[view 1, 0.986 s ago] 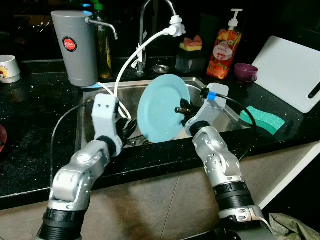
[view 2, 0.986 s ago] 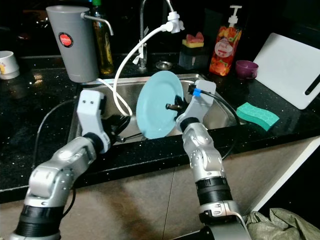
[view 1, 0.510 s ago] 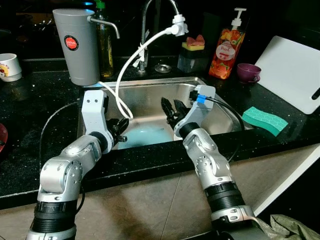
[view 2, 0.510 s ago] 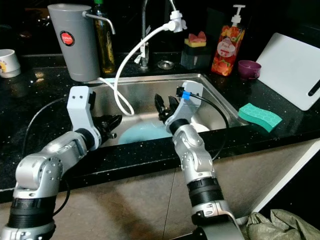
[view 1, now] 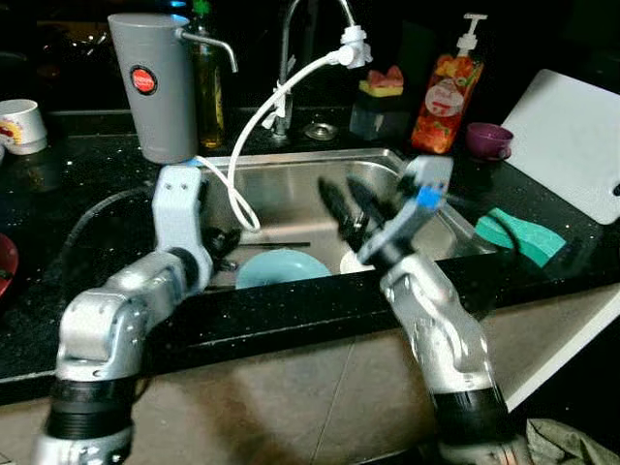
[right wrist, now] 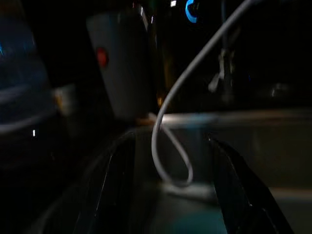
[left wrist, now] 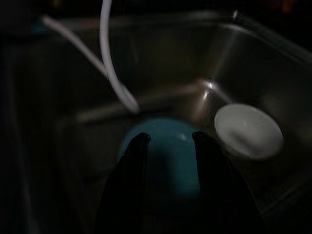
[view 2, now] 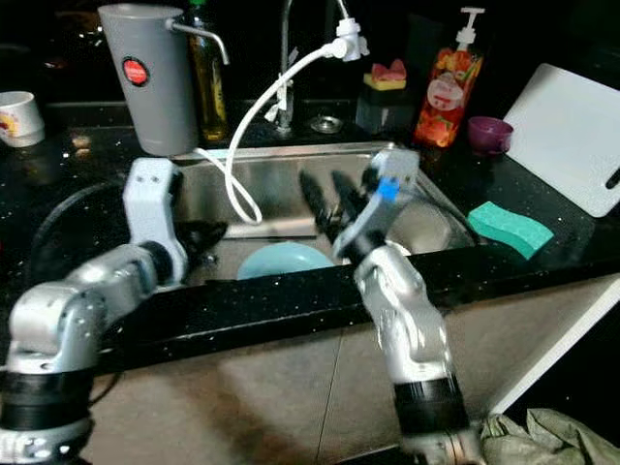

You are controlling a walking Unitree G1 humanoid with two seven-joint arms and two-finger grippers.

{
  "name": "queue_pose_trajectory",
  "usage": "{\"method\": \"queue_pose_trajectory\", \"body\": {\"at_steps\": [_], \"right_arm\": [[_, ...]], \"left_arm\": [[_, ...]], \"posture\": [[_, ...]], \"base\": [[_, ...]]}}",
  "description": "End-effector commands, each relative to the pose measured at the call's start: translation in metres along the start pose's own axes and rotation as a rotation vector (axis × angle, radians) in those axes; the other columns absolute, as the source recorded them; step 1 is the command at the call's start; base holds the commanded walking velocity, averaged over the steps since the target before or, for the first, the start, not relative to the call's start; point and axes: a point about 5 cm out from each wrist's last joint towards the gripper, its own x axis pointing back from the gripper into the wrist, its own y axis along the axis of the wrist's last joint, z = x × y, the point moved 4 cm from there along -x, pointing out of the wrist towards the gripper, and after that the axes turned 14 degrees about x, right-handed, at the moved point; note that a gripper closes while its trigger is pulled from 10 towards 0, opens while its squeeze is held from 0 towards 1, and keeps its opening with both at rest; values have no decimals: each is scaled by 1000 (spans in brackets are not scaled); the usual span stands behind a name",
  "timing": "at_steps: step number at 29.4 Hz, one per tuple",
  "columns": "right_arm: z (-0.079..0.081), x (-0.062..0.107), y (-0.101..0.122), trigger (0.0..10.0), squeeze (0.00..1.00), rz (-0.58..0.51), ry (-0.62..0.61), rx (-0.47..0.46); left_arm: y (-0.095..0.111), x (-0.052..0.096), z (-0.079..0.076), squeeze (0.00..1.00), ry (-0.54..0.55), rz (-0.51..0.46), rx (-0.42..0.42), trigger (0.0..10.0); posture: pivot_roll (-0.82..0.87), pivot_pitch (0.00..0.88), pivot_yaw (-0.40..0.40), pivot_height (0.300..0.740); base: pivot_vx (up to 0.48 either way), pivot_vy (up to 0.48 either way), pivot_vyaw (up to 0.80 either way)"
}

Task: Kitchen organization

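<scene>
Blue plate point(view 1: 283, 268) lies flat on the sink point(view 1: 291, 184) floor, just below and ahead of the left gripper point(left wrist: 168, 141), whose fingers are spread, empty. Right gripper point(view 1: 341, 201) is above the basin, right of the plate, fingers apart, holding nothing. White bowl point(left wrist: 248, 130) sits beside the plate, white hose point(view 1: 254, 126) hanging between both grippers.

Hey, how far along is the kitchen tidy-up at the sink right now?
Done: the blue plate lies flat in the sink, beside a small white dish. In hand: nothing; the right gripper is open above the sink and the left gripper is open over the plate. Left: the green sponge, purple cup and white cutting board sit on the counter.
</scene>
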Motion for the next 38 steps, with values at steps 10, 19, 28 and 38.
{"method": "queue_pose_trajectory", "body": {"at_steps": [10,19,28,38], "right_arm": [[-21,15,-11,10000,0,84,-184,154],[-36,22,-2,10000,0,79,-272,215],[-42,21,8,10000,0,55,-301,249],[-47,21,12,10000,0,48,-316,253]], "left_arm": [[4,9,-7,0,-16,-155,-80,10000],[2,14,-7,0,-7,-200,-134,10000],[-1,14,-3,0,22,-201,-180,10000],[2,14,2,0,52,-218,-199,10000]], "posture": [[85,174,-66,740],[87,173,-75,740],[84,176,-80,740],[88,177,-78,740]], "base": [[0,0,0],[0,0,0],[0,0,0],[0,0,0]]}}
